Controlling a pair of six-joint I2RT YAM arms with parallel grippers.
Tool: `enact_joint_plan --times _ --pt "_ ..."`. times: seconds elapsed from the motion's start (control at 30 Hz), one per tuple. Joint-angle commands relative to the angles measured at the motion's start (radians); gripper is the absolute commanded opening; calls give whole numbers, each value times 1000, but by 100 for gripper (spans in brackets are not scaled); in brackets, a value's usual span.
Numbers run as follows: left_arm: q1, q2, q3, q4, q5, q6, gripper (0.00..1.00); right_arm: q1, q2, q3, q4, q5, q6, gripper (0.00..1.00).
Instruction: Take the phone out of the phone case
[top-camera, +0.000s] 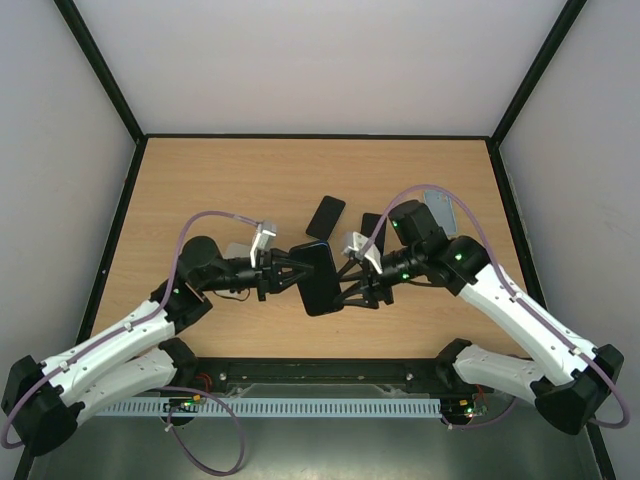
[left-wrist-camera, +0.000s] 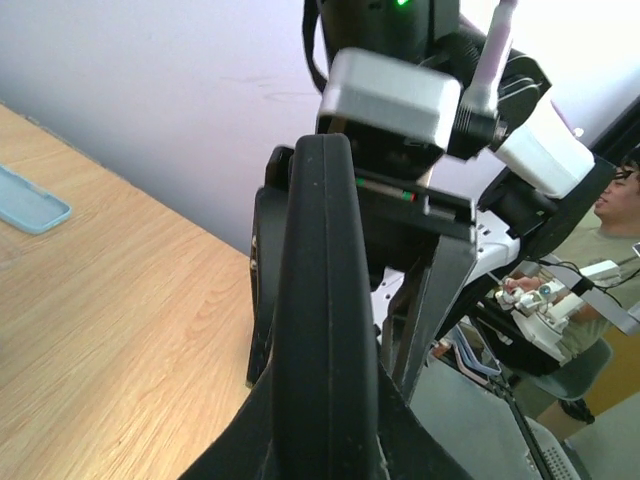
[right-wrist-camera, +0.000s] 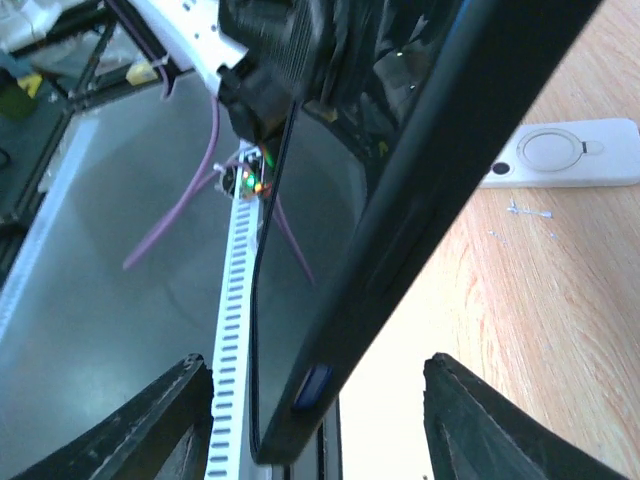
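Both arms meet mid-table, and the phone (top-camera: 318, 278) hangs in the air between them, clear of the table (top-camera: 200, 180). The left gripper (top-camera: 290, 272) is clamped on its left edge. From that wrist the phone (left-wrist-camera: 325, 300) shows edge-on, a thick black rim with the fingers (left-wrist-camera: 260, 440) pinching it at the bottom of the view, their tips partly hidden. I can't tell where case ends and phone begins; it's all one black slab.

The right gripper (top-camera: 352, 282) sits at the other edge, jaws spread. Its own camera shows both fingers (right-wrist-camera: 180, 410) standing wide of the phone (right-wrist-camera: 400, 200), touching nothing. The glass reflects the room, so the screen can't be read.

Behind them, two dark slabs (top-camera: 325, 214) lie on the wood, partly covered by the arms; phones or cases, I can't say. A grey case (top-camera: 442, 210) peeks out past the right arm. The white case (right-wrist-camera: 570, 155) bears a ring mark, the only marking I can make out. The blue case (left-wrist-camera: 30, 200) is cut off at the left edge of the left wrist view.
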Motion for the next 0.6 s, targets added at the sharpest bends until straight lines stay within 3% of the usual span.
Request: enact_joint_plan --times 0.0,0.27,0.57 --pt "6 -4 66 46 39 -10 3 -5 -40 -14 -143 14 -227 55" --pt "6 24 69 63 68 -39 3 -3 -48 -38 -130 -62 -260 38" --pt "6 39 125 -2 90 -67 2 -3 -57 -24 -180 -21 -466 24"
